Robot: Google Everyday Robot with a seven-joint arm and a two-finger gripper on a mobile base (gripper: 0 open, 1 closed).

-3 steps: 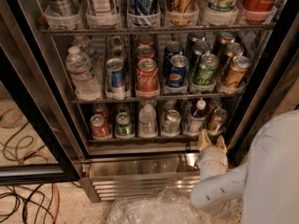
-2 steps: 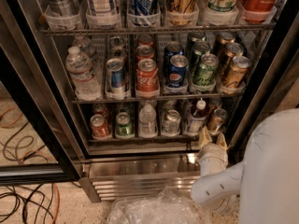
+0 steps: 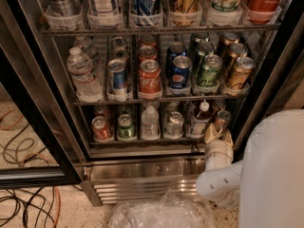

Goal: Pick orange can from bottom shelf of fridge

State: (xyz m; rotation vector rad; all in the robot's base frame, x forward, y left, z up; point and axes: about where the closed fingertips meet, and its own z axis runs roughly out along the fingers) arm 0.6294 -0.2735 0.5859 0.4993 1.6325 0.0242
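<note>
The fridge point(image 3: 61, 141) stands open in the camera view. Its bottom shelf point(image 3: 142, 139) holds a row of drinks in clear trays. The orange can point(image 3: 222, 118), coppery with a silver top, stands at the right end of that shelf, beside a small bottle with a white cap point(image 3: 202, 118). My gripper point(image 3: 218, 136) is at the shelf's front right, just below and in front of the orange can. Its pale fingers point(image 3: 211, 134) stand apart, one on each side of the can's lower part. The can's base is hidden behind them.
The bottom shelf also holds a red can point(image 3: 101, 128), a green can point(image 3: 126, 126), a water bottle point(image 3: 150, 122) and a silver can point(image 3: 174, 123). A ribbed steel grille point(image 3: 142, 186) runs below. Crumpled clear plastic point(image 3: 161, 213) and cables point(image 3: 28, 203) lie on the floor. My white arm point(image 3: 273, 175) fills the right.
My gripper has moved a little in toward the orange can at the right end of the bottom shelf. The drinks have not moved.
</note>
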